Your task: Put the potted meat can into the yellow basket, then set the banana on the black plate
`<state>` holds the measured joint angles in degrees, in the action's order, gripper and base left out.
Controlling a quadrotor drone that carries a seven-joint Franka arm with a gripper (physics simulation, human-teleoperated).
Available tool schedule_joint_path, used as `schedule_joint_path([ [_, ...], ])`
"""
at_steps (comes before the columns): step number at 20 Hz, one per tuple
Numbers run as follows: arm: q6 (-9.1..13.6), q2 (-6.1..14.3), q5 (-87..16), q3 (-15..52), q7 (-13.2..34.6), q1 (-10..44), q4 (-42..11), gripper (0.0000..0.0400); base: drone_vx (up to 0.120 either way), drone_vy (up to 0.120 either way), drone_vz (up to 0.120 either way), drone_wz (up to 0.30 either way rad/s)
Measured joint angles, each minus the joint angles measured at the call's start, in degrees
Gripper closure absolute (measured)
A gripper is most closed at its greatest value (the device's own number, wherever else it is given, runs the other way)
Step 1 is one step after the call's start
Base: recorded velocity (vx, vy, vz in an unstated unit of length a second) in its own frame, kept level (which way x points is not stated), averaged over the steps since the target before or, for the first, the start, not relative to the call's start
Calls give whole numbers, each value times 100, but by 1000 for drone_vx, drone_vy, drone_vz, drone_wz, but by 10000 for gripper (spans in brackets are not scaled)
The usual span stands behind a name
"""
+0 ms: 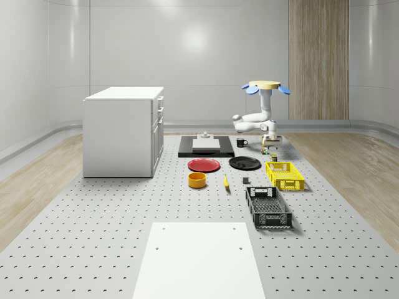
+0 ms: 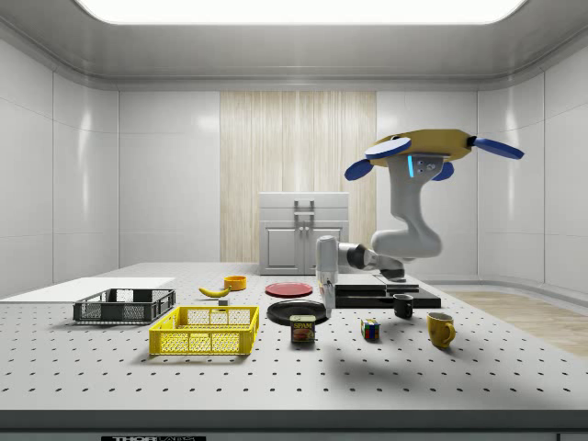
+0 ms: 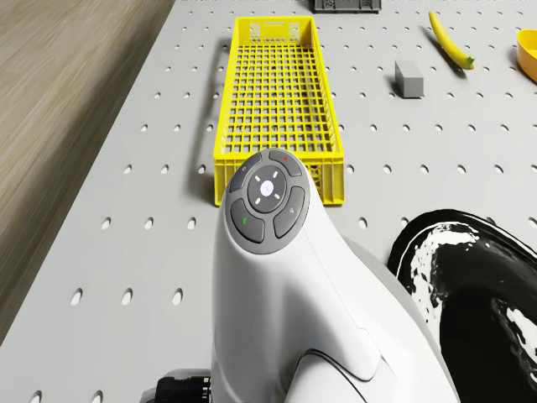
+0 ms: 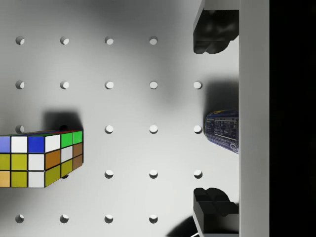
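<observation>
Potted meat can (image 2: 303,329) stands on the pegboard table (image 2: 478,377) just beside the yellow basket (image 2: 206,331), under the hovering drone (image 2: 432,147), whose gripper (image 4: 216,128) hangs above it with fingers (image 4: 213,32) spread, so centre them over the can before descending, clear of the Rubik's cube (image 4: 39,158).

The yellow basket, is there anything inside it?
Nothing yet. The drone view looks down through the yellow basket to its bare mesh floor. The meat can stands on the table beside it, and the banana lies farther off.
</observation>
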<state>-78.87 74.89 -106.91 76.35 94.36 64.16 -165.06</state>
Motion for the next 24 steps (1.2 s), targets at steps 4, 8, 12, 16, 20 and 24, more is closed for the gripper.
schedule_joint_path([
  [4,-77,83,39,19,20,22,5,0,120,0,0,0],
  [8,-152,163,75,36,39,43,9,0,120,-40,0,0],
  [12,-223,240,110,53,57,63,14,0,120,0,0,0],
  [16,-291,313,143,68,74,82,18,0,60,0,0,0],
  [20,-427,406,20,-83,69,89,45,0,0,0,0,0],
  [24,-586,495,-183,-315,56,100,93,0,0,0,0,0],
])
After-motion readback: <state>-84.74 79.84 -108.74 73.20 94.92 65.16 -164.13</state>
